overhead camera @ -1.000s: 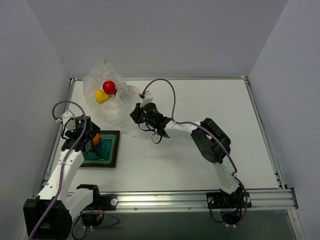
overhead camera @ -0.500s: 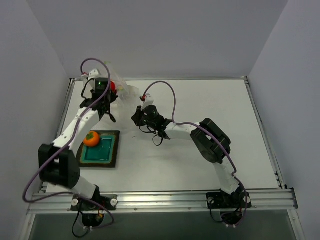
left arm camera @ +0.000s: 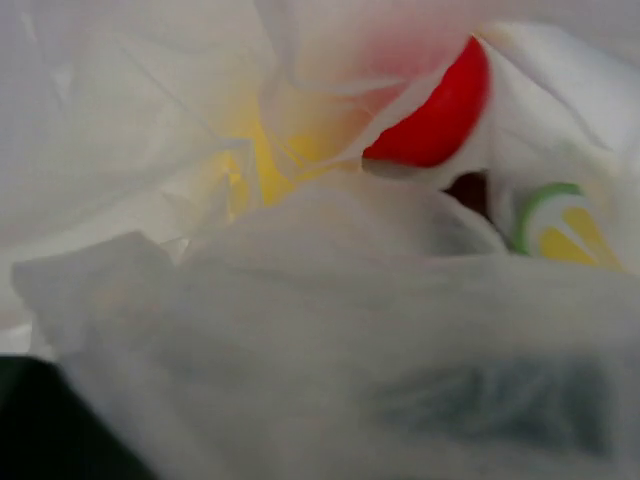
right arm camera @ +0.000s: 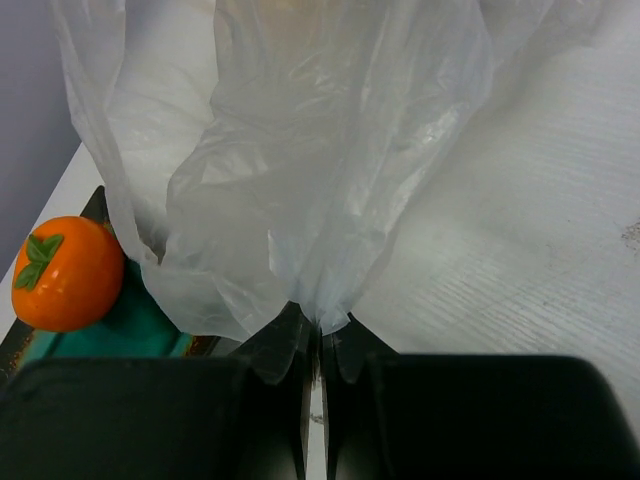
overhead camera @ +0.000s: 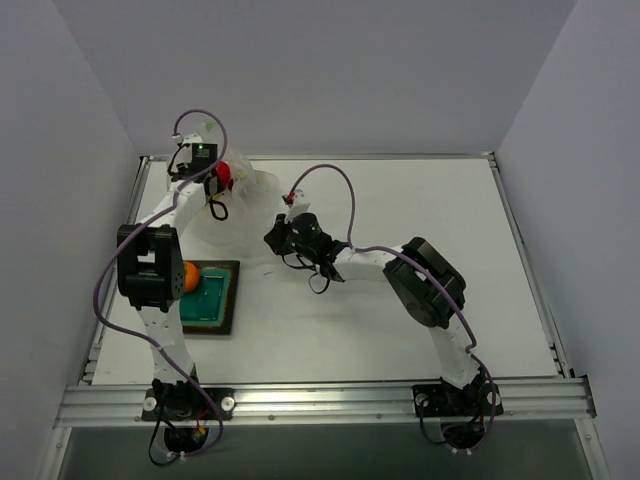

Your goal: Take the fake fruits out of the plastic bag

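Top external view: a white desk (overhead camera: 400, 260) with pale walls around it and two white-and-black robot arms bolted at its near edge. A large translucent whitish plastic bag (overhead camera: 240, 215) lies crumpled at the far left of the desk. The left arm stretches over to it. The left gripper (overhead camera: 212, 183) is at the bag's top, just beside a round glossy red plastic fruit (overhead camera: 225, 175). The right arm reaches across, and the right gripper (overhead camera: 273, 237) meets the bag's right edge. Nearer the arms, on the left, sits a green square tray with a dark rim (overhead camera: 220, 305). A glossy orange plastic fruit (overhead camera: 188, 277) rests at its far left corner, partly behind the left arm.

Left wrist view: bag film fills nearly the whole picture. The red fruit peeks through a gap in the folds at upper right. A yellow shape (left arm camera: 265, 165) glows through the film to its left, and a green and yellow printed mark (left arm camera: 558, 225) sits on the bag at right. Film veils the left gripper's fingers, which are partly spread.

Right wrist view: the right gripper's fingers are pressed together, pinching a gathered fold of the bag, which rises from them. The orange fruit, with a green leaf cap, sits on the tray at left, outside the bag.
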